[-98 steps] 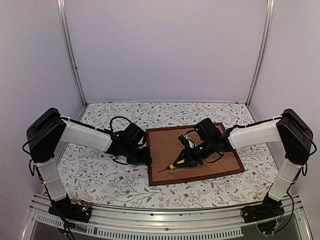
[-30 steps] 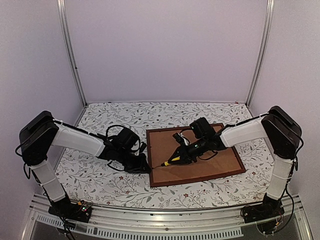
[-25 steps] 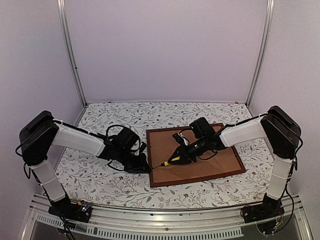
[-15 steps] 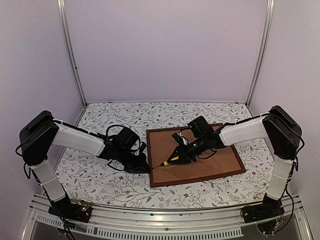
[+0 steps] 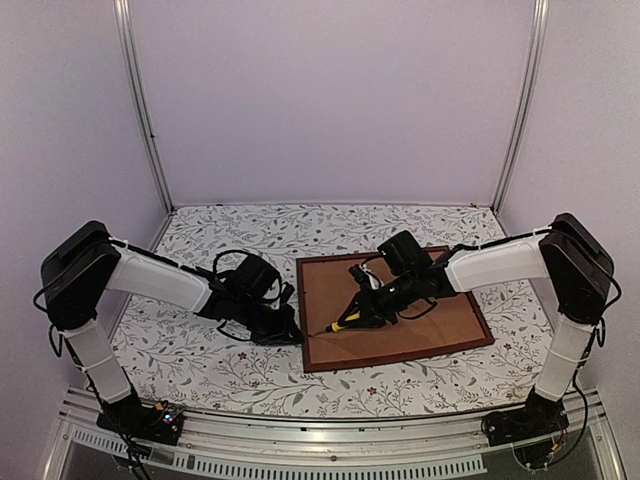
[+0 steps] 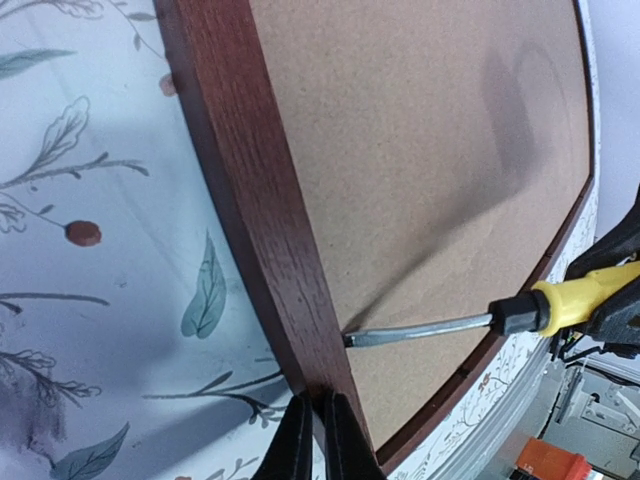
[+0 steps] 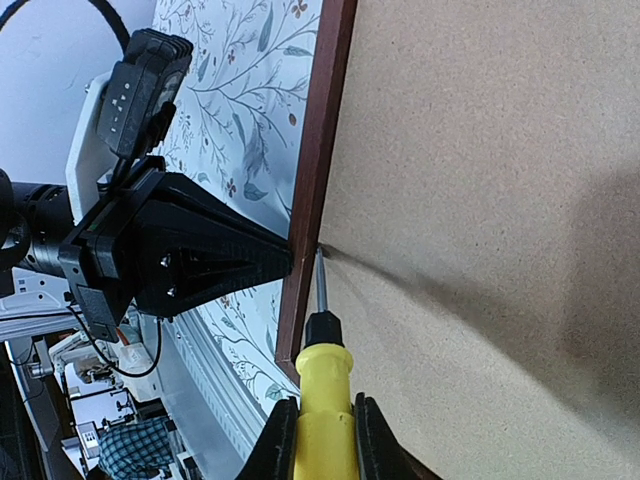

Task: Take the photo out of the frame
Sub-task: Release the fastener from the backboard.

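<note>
Firmly clamped on a yellow-handled screwdriver (image 7: 322,375), the right gripper (image 7: 322,440) sets the metal tip into the seam between the plain brown backing board (image 7: 480,180) and the left rail of the thin dark reddish-brown wooden frame (image 7: 312,150). Opposite, the left gripper (image 6: 318,435), fingers pinched together, touches that rail's outer side. The frame lies back-up on the floral-patterned table (image 5: 210,350), between both arms.

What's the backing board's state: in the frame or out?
In. The backing board fills the frame edge to edge, level with its rails; the screwdriver tip sits at their seam.
</note>
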`<move>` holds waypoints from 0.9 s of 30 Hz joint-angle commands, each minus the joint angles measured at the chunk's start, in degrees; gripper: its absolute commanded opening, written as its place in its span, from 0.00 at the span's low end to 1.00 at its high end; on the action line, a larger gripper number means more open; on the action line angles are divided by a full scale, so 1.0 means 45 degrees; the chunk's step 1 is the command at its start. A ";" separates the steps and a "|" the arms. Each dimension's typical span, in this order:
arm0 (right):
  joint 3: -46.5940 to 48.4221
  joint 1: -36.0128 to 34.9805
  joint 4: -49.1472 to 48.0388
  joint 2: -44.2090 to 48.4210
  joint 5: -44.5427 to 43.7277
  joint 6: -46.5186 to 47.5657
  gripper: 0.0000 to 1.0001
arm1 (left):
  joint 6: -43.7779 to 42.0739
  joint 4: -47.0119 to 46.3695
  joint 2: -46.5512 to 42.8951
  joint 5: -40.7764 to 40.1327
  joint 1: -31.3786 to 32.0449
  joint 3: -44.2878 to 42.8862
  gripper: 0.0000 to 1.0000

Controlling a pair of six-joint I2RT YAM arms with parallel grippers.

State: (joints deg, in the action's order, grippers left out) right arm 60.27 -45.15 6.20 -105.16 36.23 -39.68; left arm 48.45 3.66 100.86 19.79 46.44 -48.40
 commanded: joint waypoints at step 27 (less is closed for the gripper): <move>0.0022 0.0074 -0.0313 -0.0475 0.0259 -0.0192 0.00 | -0.0184 0.0719 0.0914 -0.0802 0.0050 -0.0090 0.06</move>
State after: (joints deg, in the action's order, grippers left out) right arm 59.59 -44.77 5.04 -105.41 37.12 -40.75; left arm 48.62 3.97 101.16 19.77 46.44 -48.88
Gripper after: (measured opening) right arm 0.166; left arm 0.064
